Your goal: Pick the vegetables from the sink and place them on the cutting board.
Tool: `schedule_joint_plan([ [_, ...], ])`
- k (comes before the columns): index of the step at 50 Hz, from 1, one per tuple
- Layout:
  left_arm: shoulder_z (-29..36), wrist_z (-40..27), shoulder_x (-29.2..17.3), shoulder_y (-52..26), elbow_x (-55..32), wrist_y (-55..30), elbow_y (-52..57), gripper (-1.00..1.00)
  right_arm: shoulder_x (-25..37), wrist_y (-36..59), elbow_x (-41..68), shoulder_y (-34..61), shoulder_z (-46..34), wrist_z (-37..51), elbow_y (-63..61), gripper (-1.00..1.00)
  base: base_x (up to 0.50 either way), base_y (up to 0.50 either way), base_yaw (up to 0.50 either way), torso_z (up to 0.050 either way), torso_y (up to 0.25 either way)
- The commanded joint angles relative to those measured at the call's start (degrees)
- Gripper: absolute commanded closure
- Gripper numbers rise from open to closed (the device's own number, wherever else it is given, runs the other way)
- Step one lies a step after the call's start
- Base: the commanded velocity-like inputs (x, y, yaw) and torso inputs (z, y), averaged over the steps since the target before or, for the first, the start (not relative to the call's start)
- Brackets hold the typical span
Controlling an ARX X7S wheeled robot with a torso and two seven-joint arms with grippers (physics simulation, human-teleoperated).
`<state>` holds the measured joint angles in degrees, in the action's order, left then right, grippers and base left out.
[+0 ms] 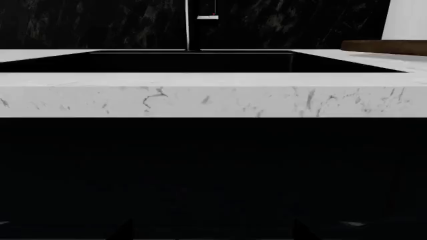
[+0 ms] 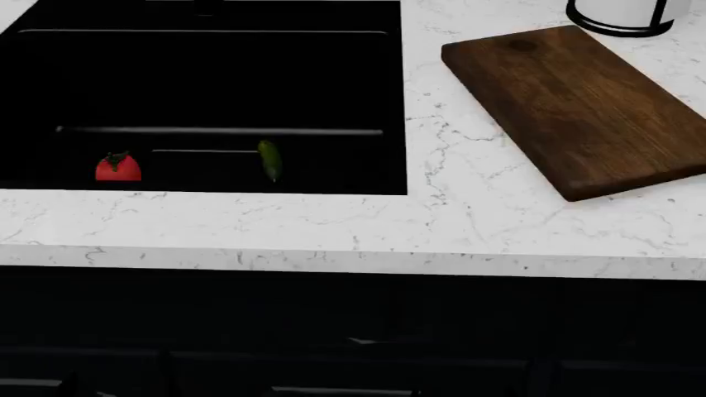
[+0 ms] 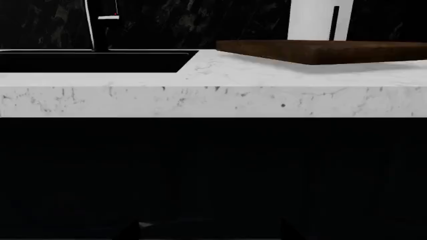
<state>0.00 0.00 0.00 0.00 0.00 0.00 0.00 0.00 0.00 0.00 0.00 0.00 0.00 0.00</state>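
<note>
Head view: the tomato (image 2: pixel 118 168) and cucumber (image 2: pixel 269 160) are lying in the sink (image 2: pixel 331 83), at nine o'clock from the cutting board (image 2: pixel 579 103). The round tomato is likely rolling if nudged.

Wrist views: the countertop (image 1: pixel 213 100) edge, sink, faucet and cutting board are showing; neither gripper's opening can be told. No writing is visible.

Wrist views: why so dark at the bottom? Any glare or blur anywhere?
Both wrist views: the lower half is unlit black cabinet front below the countertop, sharp, no blur. Head view: evenly lit, thin bright glints on the sink; tomato, cucumber and cutting board all crisp.
</note>
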Motion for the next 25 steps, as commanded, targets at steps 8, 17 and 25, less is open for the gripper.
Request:
schedule_joint_plan([
  [8,2.7,-2.22,-2.61,-1.13,-1.88,-0.05,-1.71,-1.0,2.11,-0.3,2.79,-0.24,-2.02,3.29,-0.23,-1.0,0.0,0.0,0.0,0.0,0.0],
  [17,3.38,-3.12,-3.3,-0.34,-3.79,2.35,-0.98,-1.0,3.19,0.47,1.98,-0.23,-3.69,5.73,-0.59,-1.0,0.0,0.17,0.0,0.0,0.0],
  [25,4.44,-4.25,-3.99,0.33,-4.06,0.43,1.95,-1.0,3.82,0.41,2.94,0.01,-4.67,6.13,-0.32,-1.0,0.0,0.5,0.0,0.0,0.0],
])
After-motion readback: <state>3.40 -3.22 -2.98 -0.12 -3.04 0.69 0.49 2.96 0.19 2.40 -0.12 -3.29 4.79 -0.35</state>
